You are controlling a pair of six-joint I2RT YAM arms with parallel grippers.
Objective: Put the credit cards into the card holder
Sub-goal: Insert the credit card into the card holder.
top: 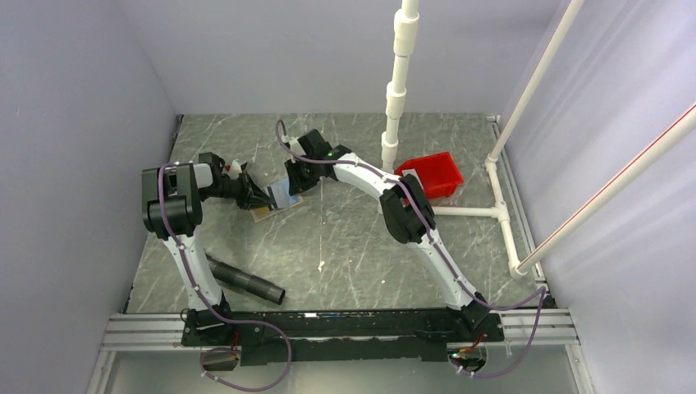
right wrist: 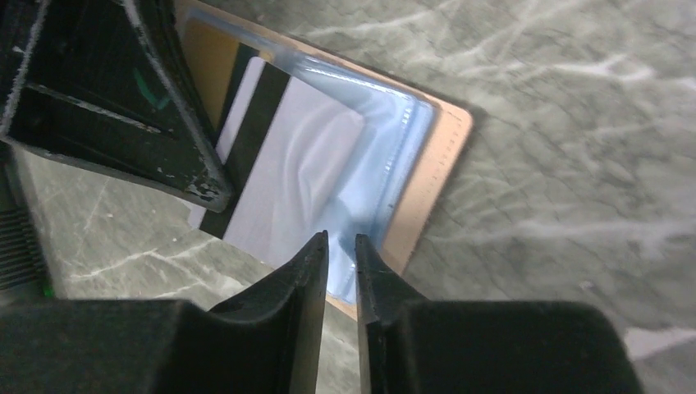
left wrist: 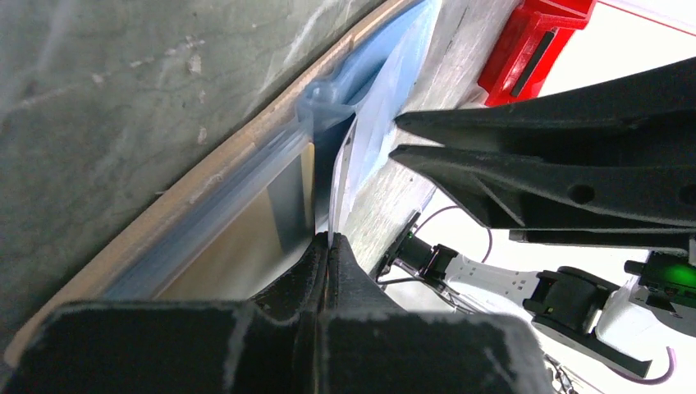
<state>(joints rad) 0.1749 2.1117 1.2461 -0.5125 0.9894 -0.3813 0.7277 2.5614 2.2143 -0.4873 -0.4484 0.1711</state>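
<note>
The tan card holder (top: 264, 213) lies open on the table, its bluish clear sleeve (right wrist: 386, 139) facing up. A white credit card (right wrist: 283, 164) with a black stripe sits partly inside that sleeve. My left gripper (top: 256, 197) is shut on the card's near edge (left wrist: 336, 197); its fingertips (right wrist: 201, 185) also show in the right wrist view. My right gripper (right wrist: 341, 243) hovers at the sleeve's edge with its jaws a narrow gap apart and nothing seen between them. Its fingers (left wrist: 509, 168) also show in the left wrist view. Another card, yellow-gold, is visible behind the white one.
A red plastic tray (top: 431, 174) stands to the right beside a white pipe post (top: 394, 107) and its pipe frame (top: 492, 210). A black ribbed tube (top: 246, 281) lies at the front left. Grey walls close in both sides.
</note>
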